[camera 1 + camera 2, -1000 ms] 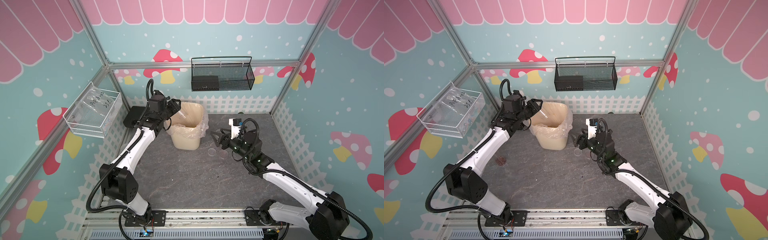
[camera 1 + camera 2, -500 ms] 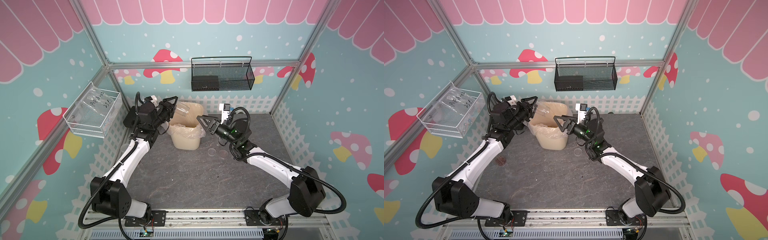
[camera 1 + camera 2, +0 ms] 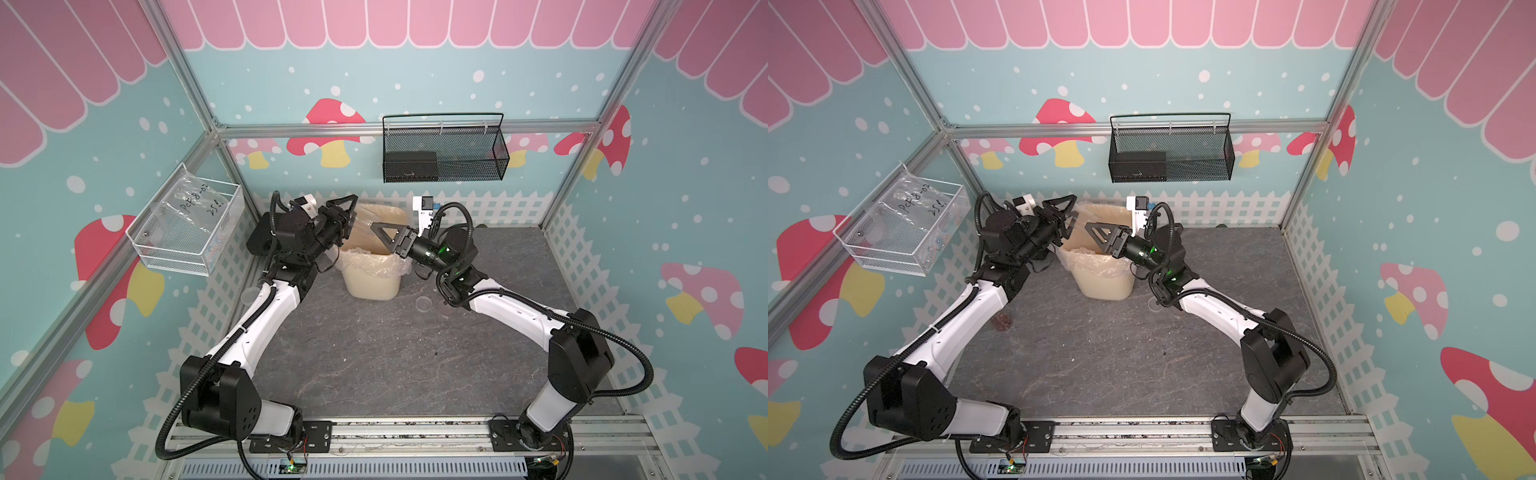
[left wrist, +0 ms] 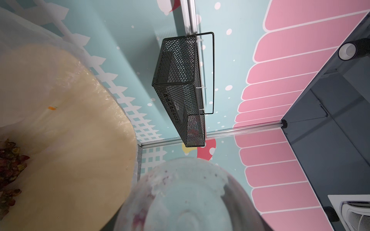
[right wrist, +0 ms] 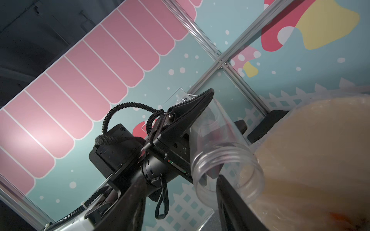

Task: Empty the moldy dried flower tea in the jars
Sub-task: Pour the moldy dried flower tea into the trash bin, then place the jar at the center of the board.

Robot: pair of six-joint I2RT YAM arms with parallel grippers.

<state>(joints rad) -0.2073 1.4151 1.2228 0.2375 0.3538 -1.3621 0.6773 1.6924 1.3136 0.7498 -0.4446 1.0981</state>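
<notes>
Left gripper (image 3: 349,216) is clamping a clear jar (image 5: 220,144) and holding it above the cream waste bin (image 3: 370,286). The jar is looking nearly empty, with only reddish traces showing on its wall. Its long axis is tilting, with the open mouth pointing down toward the bin. Dried flower tea (image 4: 10,160) is lying inside the lined bin. The right gripper (image 3: 380,232) is standing with jaws apart just at the jar's mouth; whether it is touching, I cannot tell. A round lid (image 3: 424,303) is lying on the table (image 3: 374,374), further right.

Grey stone-look tabletop (image 3: 374,353) with lined cream bin (image 3: 372,282), clear lid (image 3: 424,303), reddish-brown clump (image 3: 1002,321).
</notes>
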